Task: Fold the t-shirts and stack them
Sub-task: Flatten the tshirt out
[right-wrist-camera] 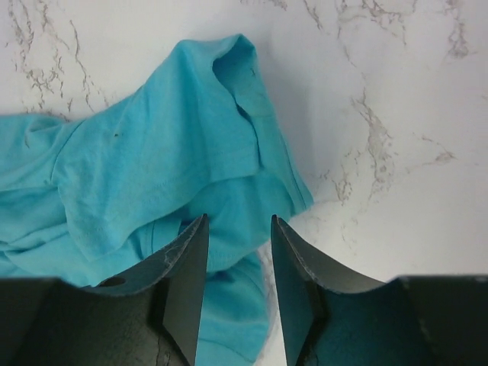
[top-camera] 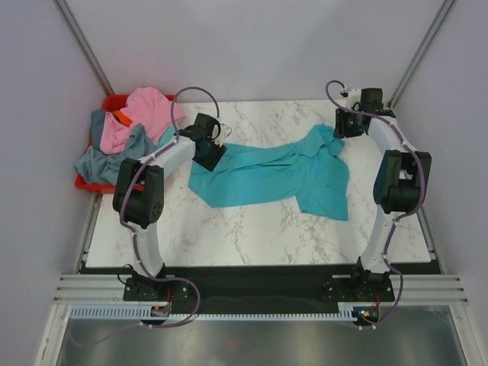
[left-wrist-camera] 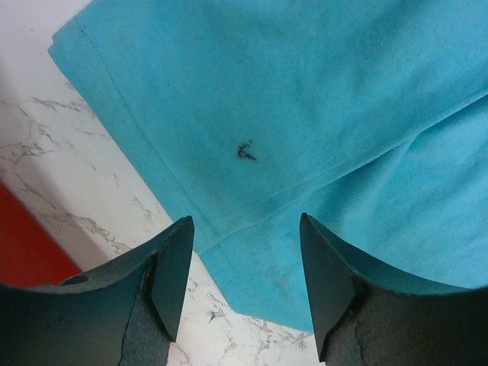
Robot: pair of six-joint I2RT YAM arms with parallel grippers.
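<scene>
Lying rumpled across the marble worktop [top-camera: 252, 229], the bright teal t-shirt [top-camera: 274, 171] stretches from one arm to the other. The left pincer [left-wrist-camera: 244, 252] hangs over its left end near a stitched hem, jaws apart with nothing between them. The right pincer [right-wrist-camera: 239, 244] hangs over the bunched right end, jaws likewise apart and gripping nothing. In the red bin [top-camera: 114, 101] at the far left corner, a pink t-shirt [top-camera: 145, 110] and a grey-blue t-shirt [top-camera: 95, 164] lie heaped.
</scene>
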